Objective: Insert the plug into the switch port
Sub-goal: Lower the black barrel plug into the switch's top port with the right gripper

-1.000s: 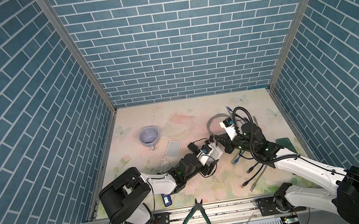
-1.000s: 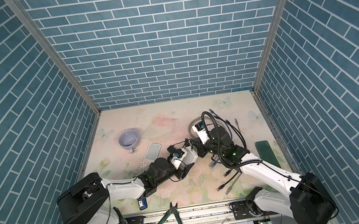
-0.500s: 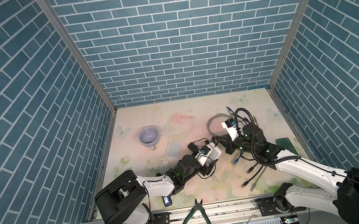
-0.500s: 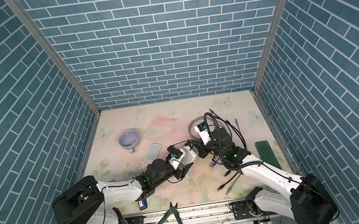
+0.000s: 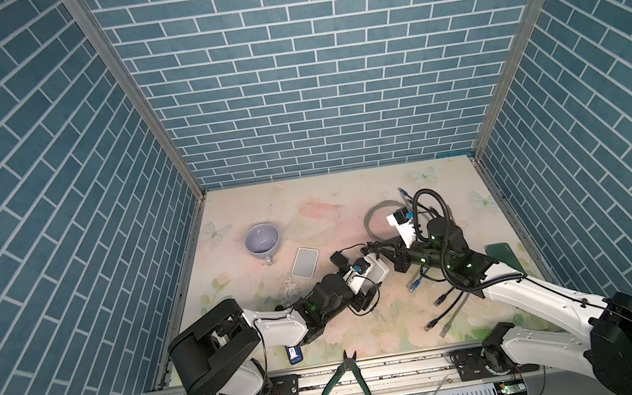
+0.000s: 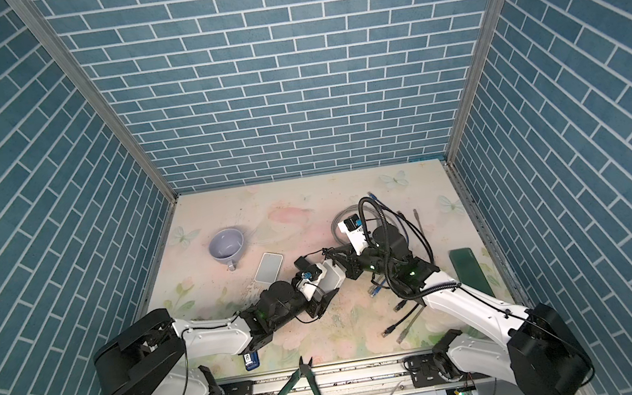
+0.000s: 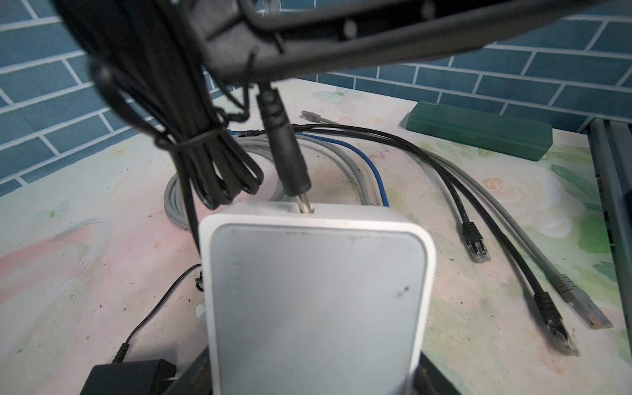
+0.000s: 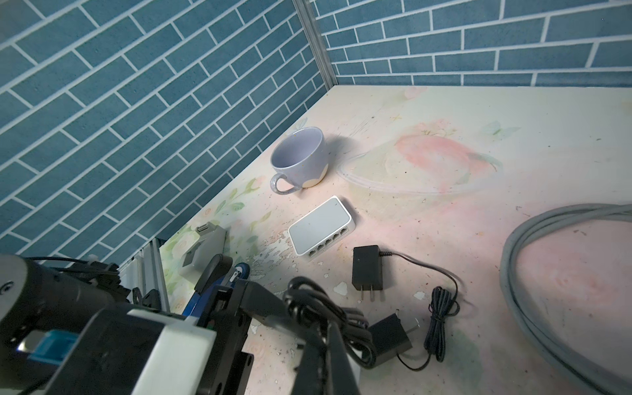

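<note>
My left gripper [image 5: 372, 281] [image 7: 314, 376] is shut on a white switch [image 5: 377, 271] [image 6: 333, 276] [image 7: 318, 290], held by its sides above the table. A black barrel plug [image 7: 285, 154] is pinched in my right gripper [image 5: 371, 247] [image 6: 331, 252] [image 7: 265, 80], which is shut on it. The plug's metal tip [image 7: 304, 206] touches the switch's far edge at a small notch; how deep it sits cannot be told. Its bundled black cable [image 7: 212, 164] [image 8: 328, 307] hangs beside the plug. In the right wrist view my right gripper [image 8: 321, 345] shows dark and blurred.
A second white switch [image 5: 305, 263] [image 8: 321, 229] lies flat by a lilac mug [image 5: 262, 239] [image 8: 299, 159]. Two black power adapters [image 8: 366, 270] lie nearby. Ethernet cables [image 5: 445, 306], a grey cable coil [image 5: 376, 219] and a green case [image 5: 503, 256] lie to the right. Pliers [image 5: 344, 383] rest on the front rail.
Hardly anything differs. The left arm has shifted slightly with the switch, the right gripper keeps the plug at the switch's edge, and both grips are the same.
</note>
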Robot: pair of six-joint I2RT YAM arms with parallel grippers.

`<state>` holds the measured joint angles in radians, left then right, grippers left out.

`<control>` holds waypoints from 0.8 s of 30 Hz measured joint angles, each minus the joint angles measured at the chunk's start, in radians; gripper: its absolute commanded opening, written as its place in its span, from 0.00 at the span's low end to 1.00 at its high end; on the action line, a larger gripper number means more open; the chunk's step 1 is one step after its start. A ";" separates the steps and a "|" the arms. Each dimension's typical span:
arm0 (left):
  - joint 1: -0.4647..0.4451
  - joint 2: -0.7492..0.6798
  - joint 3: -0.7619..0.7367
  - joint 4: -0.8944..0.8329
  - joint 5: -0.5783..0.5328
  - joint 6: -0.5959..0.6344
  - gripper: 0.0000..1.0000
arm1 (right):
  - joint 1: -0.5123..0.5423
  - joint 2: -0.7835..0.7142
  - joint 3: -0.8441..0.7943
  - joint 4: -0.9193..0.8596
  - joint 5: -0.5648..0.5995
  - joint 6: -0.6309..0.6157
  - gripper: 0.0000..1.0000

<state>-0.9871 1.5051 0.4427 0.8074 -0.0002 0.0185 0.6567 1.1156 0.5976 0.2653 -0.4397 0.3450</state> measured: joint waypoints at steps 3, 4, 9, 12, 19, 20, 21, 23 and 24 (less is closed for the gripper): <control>0.000 0.000 -0.001 -0.009 -0.005 0.001 0.46 | 0.004 0.011 0.000 -0.003 -0.020 0.003 0.06; 0.000 0.000 -0.001 -0.011 -0.006 0.002 0.45 | 0.006 0.013 0.000 -0.005 -0.025 0.004 0.07; 0.000 -0.002 -0.003 -0.018 -0.012 0.012 0.46 | 0.008 0.014 0.000 -0.017 -0.032 0.010 0.08; 0.000 -0.006 -0.003 -0.025 -0.015 0.016 0.45 | 0.008 0.014 0.000 -0.021 -0.027 0.010 0.07; 0.000 -0.029 -0.027 -0.026 -0.017 0.028 0.47 | 0.008 0.002 0.000 -0.053 0.051 0.005 0.02; 0.000 -0.037 -0.034 -0.027 -0.018 0.032 0.47 | 0.007 -0.002 0.000 -0.065 0.065 0.000 0.02; 0.000 -0.048 -0.040 -0.028 -0.020 0.035 0.47 | 0.005 -0.004 0.000 -0.077 0.076 -0.005 0.03; 0.000 -0.067 -0.045 -0.033 -0.027 0.041 0.47 | 0.003 -0.006 0.000 -0.093 0.088 -0.011 0.03; 0.000 -0.074 -0.047 -0.032 -0.031 0.042 0.47 | 0.002 -0.007 0.000 -0.101 0.090 -0.012 0.03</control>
<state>-0.9867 1.4307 0.3958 0.7750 -0.0311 0.0605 0.6586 1.1088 0.5976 0.1638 -0.3500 0.3328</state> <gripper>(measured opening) 0.736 0.048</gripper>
